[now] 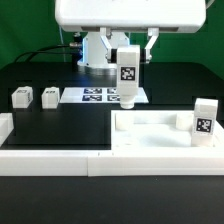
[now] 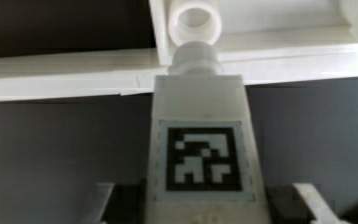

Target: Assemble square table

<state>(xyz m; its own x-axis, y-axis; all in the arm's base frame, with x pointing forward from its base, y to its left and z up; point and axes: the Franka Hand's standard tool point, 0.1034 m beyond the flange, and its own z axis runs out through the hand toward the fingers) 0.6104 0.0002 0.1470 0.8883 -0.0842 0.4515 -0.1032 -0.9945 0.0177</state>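
Observation:
The square table's white slab (image 1: 150,131) lies flat toward the exterior view's right, and one white leg (image 1: 204,119) stands upright at its right corner. My gripper (image 1: 128,58) is shut on another tagged white leg (image 1: 128,80), held upright with its lower end just above the slab's far left corner. In the wrist view this leg (image 2: 202,140) runs out from between my fingers (image 2: 311,203), its narrow tip close to a round corner socket (image 2: 195,17) in the slab (image 2: 69,75). Two more legs (image 1: 21,97) (image 1: 49,96) sit on the black table at the left.
The marker board (image 1: 97,95) lies flat behind the slab near the arm's base. A long low white border wall (image 1: 55,157) runs along the front edge. Black table surface stretches between the loose legs and the slab.

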